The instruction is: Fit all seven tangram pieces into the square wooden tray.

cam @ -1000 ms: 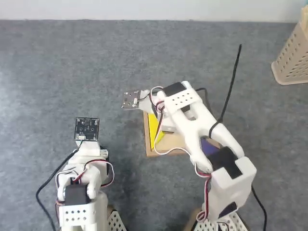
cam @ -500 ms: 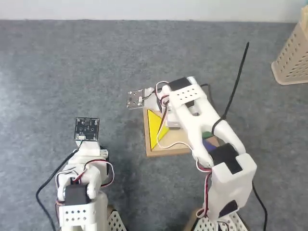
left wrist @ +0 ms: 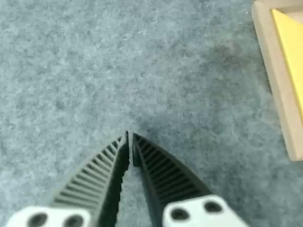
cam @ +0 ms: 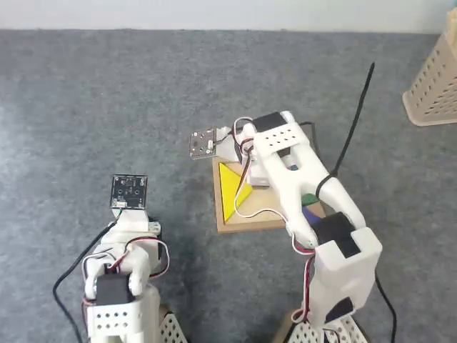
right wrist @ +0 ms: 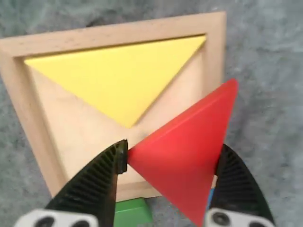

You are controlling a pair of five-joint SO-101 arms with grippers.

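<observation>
Hanging over the square wooden tray (right wrist: 16,109), a red triangle (right wrist: 187,151) is clamped by its edges between the fingers of the right end effector (right wrist: 173,158). It is held flat above the tray's bare half, and part of it overhangs one wall. One of its corners is pointed at the tray's middle, close to the apex of a yellow triangle (right wrist: 118,78). The yellow triangle is already seated, with its long side laid along one tray wall. The red piece's long edge is turned away from the yellow piece, towards the outside of the tray. The placement is judged to turn on this: the open space lies straight below, so a descent and perhaps a small twist are called for. A green piece (right wrist: 132,213) is seen just outside the tray's near wall. The left end effector (left wrist: 130,146) is pinched together on nothing above the grey bench (left wrist: 94,56), beside the tray and well apart from the red triangle, so the right arm is much the nearer.
</observation>
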